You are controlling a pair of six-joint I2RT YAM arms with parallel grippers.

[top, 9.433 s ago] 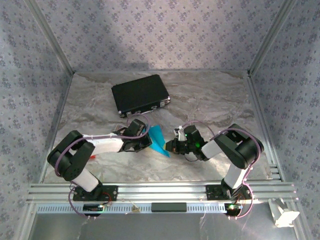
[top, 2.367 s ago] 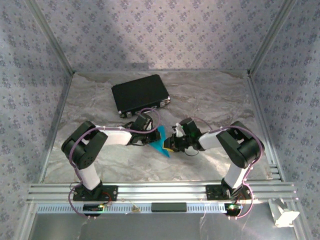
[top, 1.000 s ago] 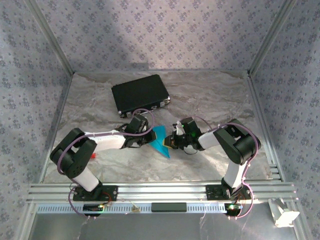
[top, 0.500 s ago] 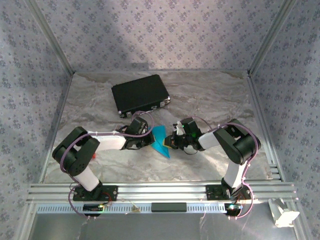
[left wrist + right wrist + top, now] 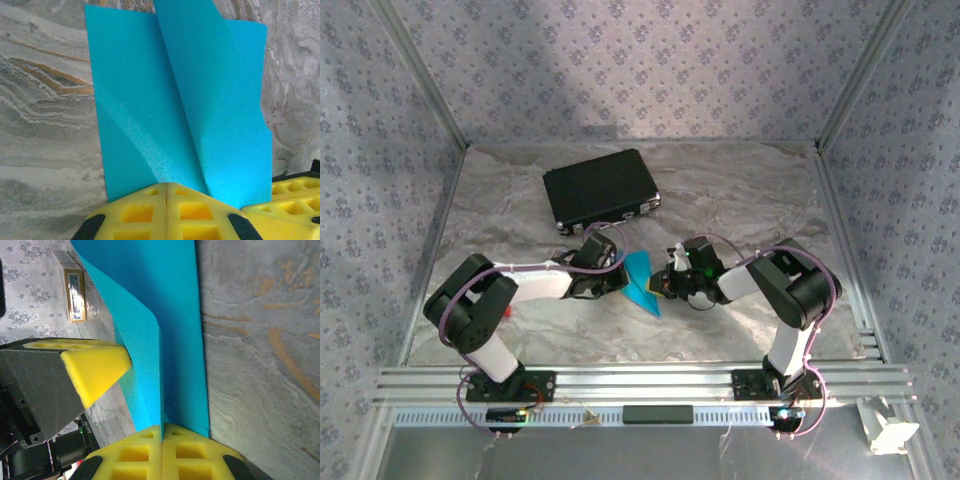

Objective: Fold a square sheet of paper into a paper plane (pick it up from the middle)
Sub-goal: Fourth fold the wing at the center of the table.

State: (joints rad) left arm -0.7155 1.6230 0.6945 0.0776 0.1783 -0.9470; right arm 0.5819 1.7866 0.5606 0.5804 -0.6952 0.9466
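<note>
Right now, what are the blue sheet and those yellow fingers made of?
The sheet looks like thin matte paper: it holds a sharp crease and stands up folded. The fingers look like dull yellow foam or rubber, with a moulded grid of square hollows. Which of the two it is, I can't tell.

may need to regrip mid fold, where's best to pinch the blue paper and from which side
Pinch the square sheet of paper on its crease, where the layers meet and it looks stiffest, coming in edge-on along the fold line, as the right gripper does now. The loose flaps would likely just bend.
</note>
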